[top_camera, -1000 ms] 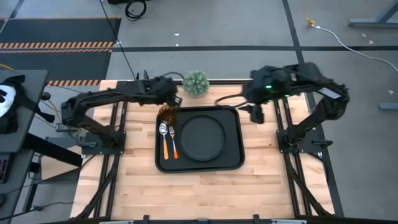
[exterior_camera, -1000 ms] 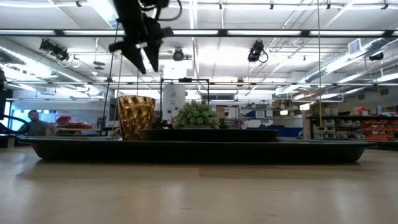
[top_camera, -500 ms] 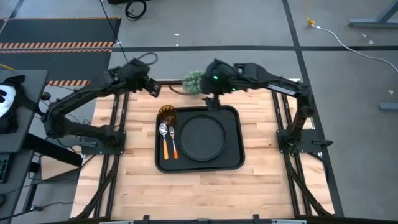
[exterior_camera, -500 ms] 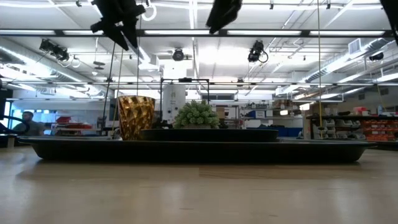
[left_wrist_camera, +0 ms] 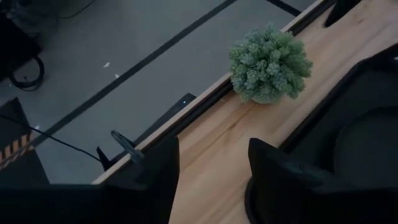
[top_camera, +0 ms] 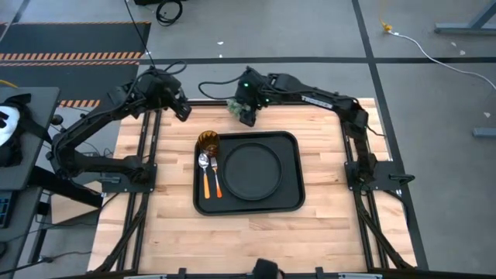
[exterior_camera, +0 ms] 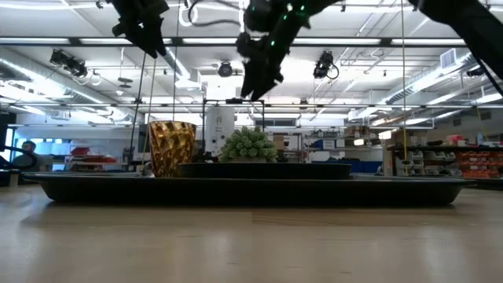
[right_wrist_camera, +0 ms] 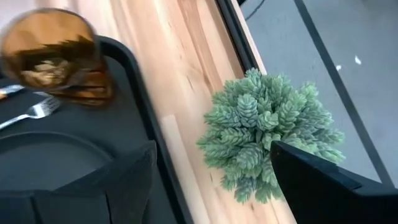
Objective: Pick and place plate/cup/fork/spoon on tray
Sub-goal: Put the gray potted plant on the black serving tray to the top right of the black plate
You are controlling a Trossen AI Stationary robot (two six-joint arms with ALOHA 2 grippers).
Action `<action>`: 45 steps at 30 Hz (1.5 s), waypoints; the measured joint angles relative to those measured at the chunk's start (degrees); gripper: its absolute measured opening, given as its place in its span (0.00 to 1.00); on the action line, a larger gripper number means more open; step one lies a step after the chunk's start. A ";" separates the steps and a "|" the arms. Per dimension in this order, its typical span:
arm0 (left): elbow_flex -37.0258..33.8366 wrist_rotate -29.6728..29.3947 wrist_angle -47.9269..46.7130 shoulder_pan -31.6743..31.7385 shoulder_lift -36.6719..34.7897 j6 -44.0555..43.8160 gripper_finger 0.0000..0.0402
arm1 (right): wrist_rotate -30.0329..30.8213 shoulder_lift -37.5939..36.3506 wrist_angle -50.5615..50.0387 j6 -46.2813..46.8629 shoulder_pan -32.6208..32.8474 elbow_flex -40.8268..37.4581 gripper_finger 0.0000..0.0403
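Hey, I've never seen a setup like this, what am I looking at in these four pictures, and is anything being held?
Two dark robot arms work at a wooden table. One camera looks straight down, one sits at table height, and one rides on each wrist. On the table lies a black tray carrying a round plate, an amber cup, a fork and a spoon. A small green plant stands beyond the tray. The left gripper hangs open over the table's far left edge; the right gripper hangs open above the plant. Neither holds anything.
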 joint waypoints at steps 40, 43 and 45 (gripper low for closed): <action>0.00 -1.33 12.47 0.10 0.02 -2.96 0.48 | -1.39 11.61 6.92 5.72 -8.69 -0.04 0.58; 0.00 0.61 12.09 0.01 0.02 -3.28 0.48 | -1.53 11.61 6.37 10.14 -9.17 -0.04 0.58; 0.00 3.64 12.32 0.06 0.04 -3.36 0.48 | -1.53 11.61 5.64 13.00 -9.49 -0.04 0.58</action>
